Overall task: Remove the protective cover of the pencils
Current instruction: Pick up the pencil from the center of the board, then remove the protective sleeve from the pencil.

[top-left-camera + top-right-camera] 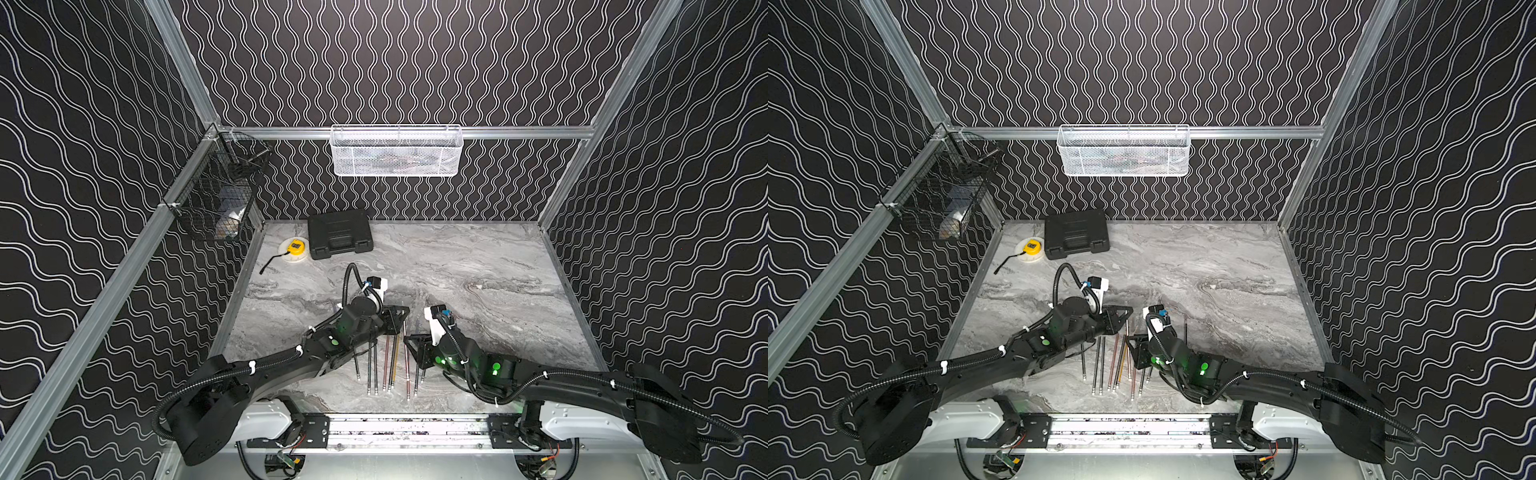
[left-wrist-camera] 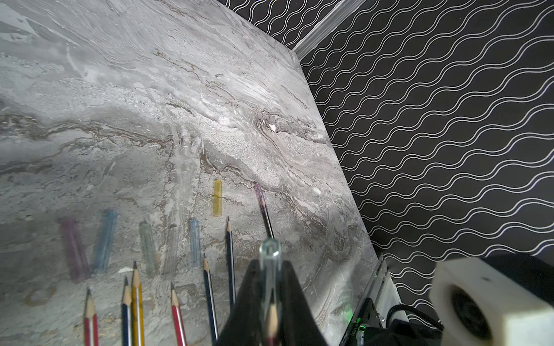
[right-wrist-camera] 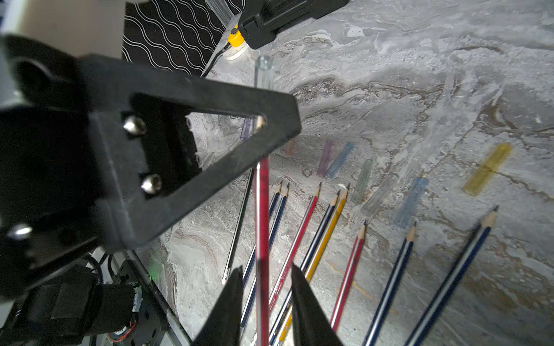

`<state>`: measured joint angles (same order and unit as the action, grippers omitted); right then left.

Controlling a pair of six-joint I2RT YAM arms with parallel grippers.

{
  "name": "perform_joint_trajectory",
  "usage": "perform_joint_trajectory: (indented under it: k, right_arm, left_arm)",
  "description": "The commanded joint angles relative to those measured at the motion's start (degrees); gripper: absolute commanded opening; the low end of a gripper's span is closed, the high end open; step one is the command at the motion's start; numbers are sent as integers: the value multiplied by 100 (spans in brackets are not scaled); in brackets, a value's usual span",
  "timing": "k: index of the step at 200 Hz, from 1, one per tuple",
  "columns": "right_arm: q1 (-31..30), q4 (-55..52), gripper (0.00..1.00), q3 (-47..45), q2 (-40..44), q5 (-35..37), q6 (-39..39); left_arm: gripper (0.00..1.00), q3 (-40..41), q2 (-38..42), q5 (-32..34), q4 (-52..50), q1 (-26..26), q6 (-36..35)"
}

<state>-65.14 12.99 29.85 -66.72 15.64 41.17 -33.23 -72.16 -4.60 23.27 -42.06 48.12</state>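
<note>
Far left on the table [image 1: 478, 270] lie a tape [image 1: 295, 249] and a case [image 1: 338, 233]. The pencils [image 1: 386, 361] lie in a row near centre, with loose covers [image 2: 217, 197] just beyond their tips. The left hand [image 2: 269, 263] is clamped on the clear cover [image 2: 269, 254] of a red pencil [image 3: 263, 209]. The right hand [image 3: 265, 269] has its jaws apart, one either side of that pencil's shaft.

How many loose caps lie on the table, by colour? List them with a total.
Purple caps: 2
Blue caps: 2
Green cap: 1
Clear cap: 1
Yellow cap: 1
Orange cap: 1
Total: 8
</note>
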Motion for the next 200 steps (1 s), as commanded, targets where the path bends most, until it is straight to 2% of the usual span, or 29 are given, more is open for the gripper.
perform_joint_trajectory:
  k: [1,42,74,120,200]
  right_arm:
    - [2,30,30,176,-160,141,102]
    - [2,125,31,422,-520,-10,25]
    - [2,140,21,548,-623,-95,-91]
    - [-7,262,0,514,-645,-218,-144]
    - [-110,414,0,461,-641,-299,-267]
  left_arm:
    - [10,41,61,2,122,14,58]
    - [10,80,98,-5,145,18,94]
    - [10,100,155,-15,112,25,97]
    - [9,181,253,29,115,77,136]
    - [7,238,198,-32,220,205,233]
